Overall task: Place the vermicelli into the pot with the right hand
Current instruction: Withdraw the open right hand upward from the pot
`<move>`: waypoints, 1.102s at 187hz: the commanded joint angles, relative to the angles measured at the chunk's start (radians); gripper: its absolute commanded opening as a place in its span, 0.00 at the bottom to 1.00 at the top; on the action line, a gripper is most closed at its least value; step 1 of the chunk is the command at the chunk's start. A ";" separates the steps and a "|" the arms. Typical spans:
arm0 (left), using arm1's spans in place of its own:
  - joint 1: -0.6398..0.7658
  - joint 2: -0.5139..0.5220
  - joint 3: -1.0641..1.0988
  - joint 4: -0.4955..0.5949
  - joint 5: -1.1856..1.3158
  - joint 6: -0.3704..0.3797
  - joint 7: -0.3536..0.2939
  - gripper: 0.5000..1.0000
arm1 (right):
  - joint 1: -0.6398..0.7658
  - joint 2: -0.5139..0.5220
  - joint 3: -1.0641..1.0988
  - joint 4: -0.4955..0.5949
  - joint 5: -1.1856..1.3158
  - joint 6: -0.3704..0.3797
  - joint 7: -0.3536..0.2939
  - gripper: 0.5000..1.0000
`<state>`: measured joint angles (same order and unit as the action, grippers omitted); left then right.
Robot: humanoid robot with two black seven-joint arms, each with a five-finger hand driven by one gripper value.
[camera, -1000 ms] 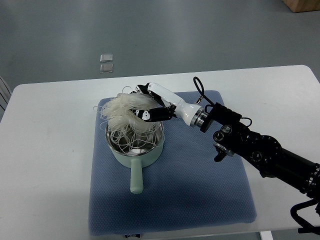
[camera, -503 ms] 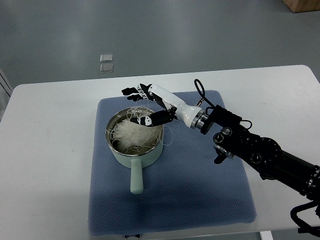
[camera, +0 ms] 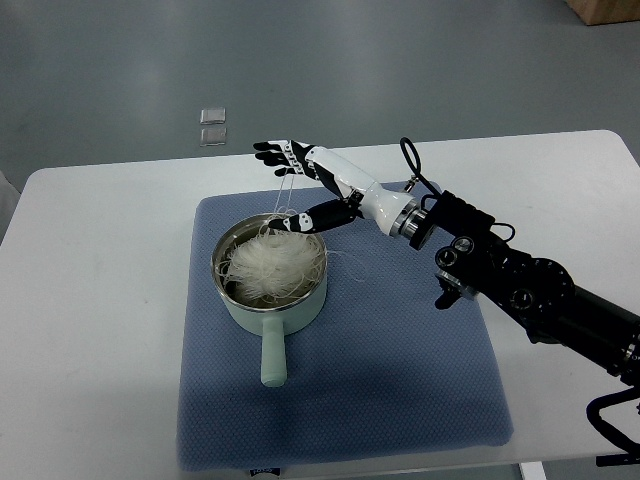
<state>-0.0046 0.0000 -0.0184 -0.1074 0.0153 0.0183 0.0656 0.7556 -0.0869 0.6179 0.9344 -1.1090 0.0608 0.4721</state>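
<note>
Fingers (camera: 285, 152) now higher above vermicelli (camera: 275, 262).

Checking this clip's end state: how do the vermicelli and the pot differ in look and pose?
The vermicelli is a white, tangled, loose heap; the pot is a rigid pale green vessel with a handle. The vermicelli lies inside; the pot stands upright on the blue mat. A few strands trail up to the open right hand.

- Our right arm (camera: 530, 300) enters from the lower right of the frame and reaches diagonally toward the upper centre.
- Its black, jointed forearm gives way to a white wrist section a little right of centre.
- Our right hand (camera: 310, 190) sits just above the middle of the frame, palm toward the left.
- The fingers (camera: 275, 152) are spread, the thumb lower and apart; they grip nothing.
</note>
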 commanded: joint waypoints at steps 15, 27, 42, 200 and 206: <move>0.000 0.000 0.000 0.000 0.000 0.000 0.000 1.00 | 0.010 -0.014 0.006 0.006 0.001 0.014 -0.001 0.79; 0.000 0.000 0.000 0.000 0.000 0.000 -0.001 1.00 | 0.011 -0.016 0.006 0.007 0.001 0.014 -0.001 0.79; 0.000 0.000 0.000 0.000 0.000 0.000 0.000 1.00 | 0.025 -0.020 0.008 0.007 0.001 0.014 -0.001 0.79; 0.000 0.000 0.000 0.000 0.000 0.000 0.000 1.00 | -0.028 -0.166 -0.064 0.000 0.001 0.111 -0.003 0.82; 0.000 0.000 -0.002 0.000 0.000 0.000 0.000 1.00 | -0.028 -0.180 -0.064 0.000 0.001 0.109 -0.001 0.82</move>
<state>-0.0046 0.0000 -0.0190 -0.1074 0.0153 0.0186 0.0656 0.7297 -0.2385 0.5467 0.9363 -1.1107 0.1738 0.4649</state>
